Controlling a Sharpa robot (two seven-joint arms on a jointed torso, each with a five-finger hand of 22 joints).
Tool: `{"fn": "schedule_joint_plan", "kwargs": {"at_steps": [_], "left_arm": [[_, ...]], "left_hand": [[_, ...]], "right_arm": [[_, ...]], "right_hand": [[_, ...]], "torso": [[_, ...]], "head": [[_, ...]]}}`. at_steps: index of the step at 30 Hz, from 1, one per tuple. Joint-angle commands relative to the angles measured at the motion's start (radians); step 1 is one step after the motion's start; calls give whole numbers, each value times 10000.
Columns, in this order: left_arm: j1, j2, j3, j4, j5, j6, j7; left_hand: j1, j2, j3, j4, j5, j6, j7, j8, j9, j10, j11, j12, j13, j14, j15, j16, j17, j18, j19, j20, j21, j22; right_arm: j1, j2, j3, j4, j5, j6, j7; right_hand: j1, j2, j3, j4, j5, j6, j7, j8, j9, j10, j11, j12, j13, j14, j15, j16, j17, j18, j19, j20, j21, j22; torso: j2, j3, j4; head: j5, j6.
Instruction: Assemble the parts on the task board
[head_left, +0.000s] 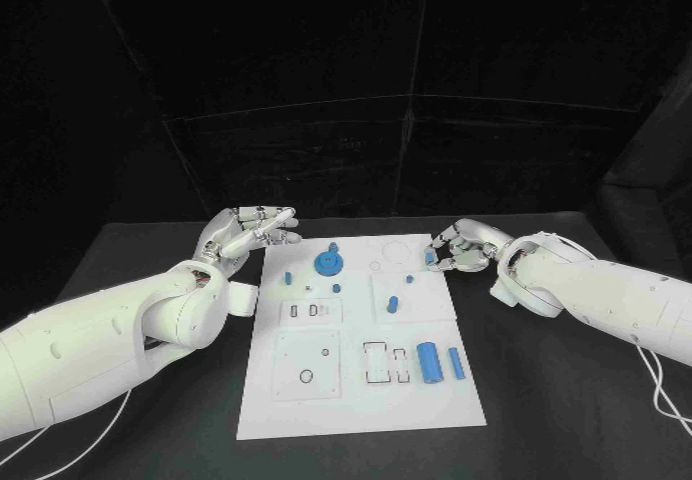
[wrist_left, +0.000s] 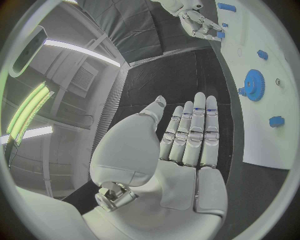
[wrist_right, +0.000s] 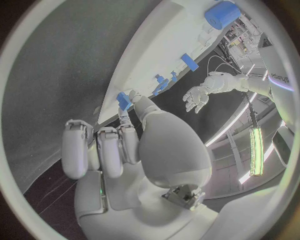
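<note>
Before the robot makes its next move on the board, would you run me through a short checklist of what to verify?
1. Left hand empty, fingers straight: ok.
2. Left hand clear of the task board, hovering beside its far left corner: ok.
3. Right hand pinching a small blue part at the board's far right edge: ok.
4. Whether that part is lifted or still seated: cannot tell.
5. Blue gear on the board, untouched: ok.
6. Blue cylinder lying free on the board: ok.

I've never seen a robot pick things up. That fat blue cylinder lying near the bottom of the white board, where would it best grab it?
Probably across its round middle, from straight above. The blue cylinder lies flat on the task board, long axis running toward the robot, so fingers could close on its two curved sides. The slimmer blue pin beside it leaves little room there, so the grip should stay narrow.
</note>
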Motion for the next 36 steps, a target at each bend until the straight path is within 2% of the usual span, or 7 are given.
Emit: {"fn": "schedule_joint_plan", "kwargs": {"at_steps": [1,14,19,24,29,34,36], "left_arm": [[10,8,9,4,-5,111,41],[10,11,9,-11,-5,118,33],[10,13,9,-15,-5,123,29],[10,7,9,-9,-5,125,24],[10,-22,9,18,-5,118,18],[12,-47,9,59,-5,102,17],[13,-44,9,60,-5,101,16]], "left_hand": [[110,24,6,-76,20,58,9,-59,-10,56,-11,-60,-3,54,-4,-61,14,65,85,5,15,-9],[122,31,22,-91,20,63,9,-65,-11,63,-12,-69,-5,57,-5,-68,20,65,88,3,14,-13],[122,31,22,-91,20,63,9,-65,-11,63,-12,-69,-5,57,-5,-68,20,65,88,3,14,-13],[122,31,22,-91,20,63,9,-65,-11,63,-12,-69,-5,57,-5,-68,20,65,88,3,14,-13],[122,31,22,-91,20,63,9,-65,-11,63,-12,-69,-5,57,-5,-68,20,65,88,3,14,-13],[122,31,22,-91,20,63,9,-65,-11,63,-12,-69,-5,57,-5,-68,20,65,88,3,14,-13],[122,31,22,-91,20,63,9,-65,-11,63,-12,-69,-5,57,-5,-68,20,65,88,3,14,-13]], "right_arm": [[11,20,4,-21,-27,95,16],[9,103,5,-114,-25,-178,-19],[8,140,5,-139,-30,-538,-141],[8,113,6,-13,-41,-1094,-177],[12,-121,9,651,41,-1575,-342],[27,-415,15,1750,103,-1906,-720],[50,-455,17,2154,105,-1956,-873]], "right_hand": [[-17,133,43,-28,30,126,0,71,11,32,-32,33,1261,892,-77,32,1867,-161,-22,-74,3,88],[-134,506,318,-31,-189,760,-191,318,63,103,-186,112,1342,906,-195,53,1927,-174,24,-163,38,168],[-70,756,603,-106,-561,1090,-340,439,106,131,-318,135,1372,909,-310,57,1942,-182,48,-267,55,208],[-24,919,853,-186,-572,1221,-405,488,127,154,-382,152,1397,916,-372,67,1971,-191,74,-335,72,248],[-163,898,1064,-232,-220,1154,-381,419,103,116,-373,75,1339,916,-381,63,1965,-196,85,-364,76,260],[-331,836,1149,-210,-71,1111,-357,364,87,107,-356,42,1317,913,-369,58,1954,-206,112,-361,94,302],[-495,796,1167,-136,39,1099,-352,336,79,114,-349,41,1320,912,-360,55,1949,-210,127,-353,103,324]], "torso": [[-4,-1,-13],[1,-4,-1],[-1,-1,-8],[-3,0,-12],[-22,-17,-13],[-37,-34,-7],[-76,-59,-3]], "head": [[-2,1],[0,-15],[3,-22],[15,-32],[11,-20],[21,21],[32,3]]}}
